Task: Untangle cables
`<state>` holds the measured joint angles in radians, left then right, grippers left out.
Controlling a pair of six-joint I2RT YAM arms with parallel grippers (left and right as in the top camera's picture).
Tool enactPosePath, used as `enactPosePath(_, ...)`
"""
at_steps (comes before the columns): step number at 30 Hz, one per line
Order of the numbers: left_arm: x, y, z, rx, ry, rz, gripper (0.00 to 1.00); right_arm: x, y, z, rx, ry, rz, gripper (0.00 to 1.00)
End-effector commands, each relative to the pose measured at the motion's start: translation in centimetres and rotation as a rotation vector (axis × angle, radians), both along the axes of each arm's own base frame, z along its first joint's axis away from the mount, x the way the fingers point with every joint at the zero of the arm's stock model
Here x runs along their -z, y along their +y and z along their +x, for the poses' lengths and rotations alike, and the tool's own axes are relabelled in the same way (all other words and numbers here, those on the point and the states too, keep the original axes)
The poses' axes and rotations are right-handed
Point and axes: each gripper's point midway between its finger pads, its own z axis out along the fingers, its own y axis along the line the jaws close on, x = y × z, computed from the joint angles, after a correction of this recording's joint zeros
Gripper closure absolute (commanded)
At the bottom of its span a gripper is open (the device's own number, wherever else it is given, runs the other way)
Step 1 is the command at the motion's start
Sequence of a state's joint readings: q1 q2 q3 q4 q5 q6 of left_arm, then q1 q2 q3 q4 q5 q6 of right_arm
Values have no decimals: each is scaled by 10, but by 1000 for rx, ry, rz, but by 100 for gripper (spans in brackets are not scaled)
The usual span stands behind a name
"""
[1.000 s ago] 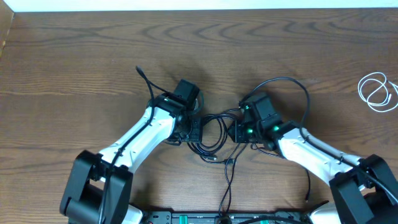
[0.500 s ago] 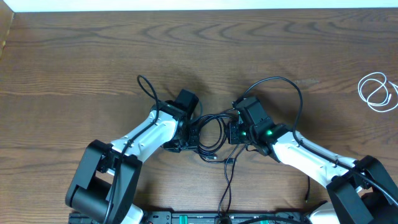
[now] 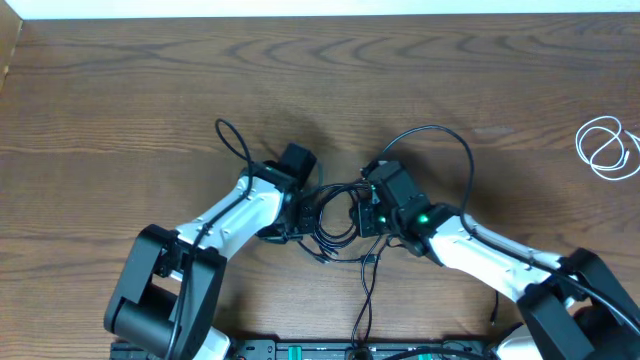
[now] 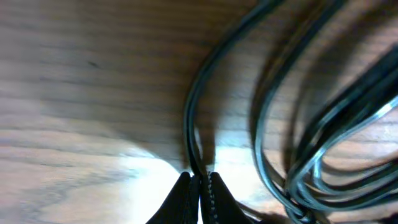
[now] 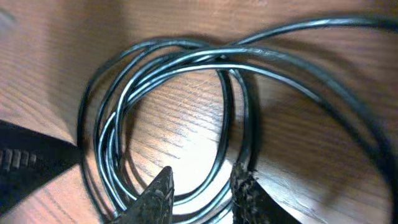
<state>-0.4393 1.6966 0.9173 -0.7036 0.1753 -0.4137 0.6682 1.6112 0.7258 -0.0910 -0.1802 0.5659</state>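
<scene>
Dark wood surface (image 3: 120, 100) lies bare across the far side and the left. Both arms bend inward to its near middle, wrists low and facing each other. The left end effector (image 4: 200, 186) is clenched on a strand of the coiled black cable (image 4: 188, 121). The right end effector (image 5: 203, 186) is released, its fingers apart over the coil. The white cable (image 3: 607, 146) lies looped near the right edge, well apart.

You are looking at a dark brown worktop (image 3: 120, 110) with a bold wood grain running mostly left to right, its curved rings plainest toward the far side. A narrow white strip (image 3: 330, 8) runs along the far edge. In the left wrist view you see the same wood close up, with a bright patch of reflected light.
</scene>
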Motion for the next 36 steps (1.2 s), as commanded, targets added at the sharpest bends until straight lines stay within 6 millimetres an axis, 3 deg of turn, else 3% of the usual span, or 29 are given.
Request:
enactPosePath(1, -5, 15, 19, 18, -43, 27, 92, 15, 5, 0, -11, 14, -24, 74)
enactPosePath(7, -14, 74, 60, -89, -181, 232, 93, 51, -6, 2, 29, 52, -100, 78)
enactPosePath(10, -15, 82, 72, -137, -213, 215, 92, 63, -20, 11, 90, 23, -171, 82)
enactPosePath(12, -13, 66, 67, -145, -168, 91, 92, 66, -30, 18, 124, -4, -216, 83)
enactPosePath(14, -15, 34, 54, -129, -86, -101, 92, 65, -33, 22, 138, -19, -223, 82)
enactPosePath(16, -20, 14, 42, -91, -31, -225, 83, 64, -30, 25, 138, -29, -213, 81)
enactPosePath(17, -22, 9, 37, -89, -10, -250, 83, 63, -30, 25, 138, -31, -211, 81)
enactPosePath(20, -17, 7, 27, -77, 17, -243, 72, 63, -30, 25, 138, -30, -211, 80)
enactPosePath(22, -14, 7, 24, -72, 21, -236, 59, 64, -30, 24, 137, -27, -213, 80)
enactPosePath(29, -12, 3, 37, -67, -32, -252, 58, 64, -29, 23, 132, -22, -206, 80)
enactPosePath(32, -10, 1, 35, -62, -33, -252, 45, 64, -27, 22, 126, -16, -196, 80)
enactPosePath(36, -1, 4, 29, -75, -29, -196, 44, 64, -27, 22, 125, -15, -195, 79)
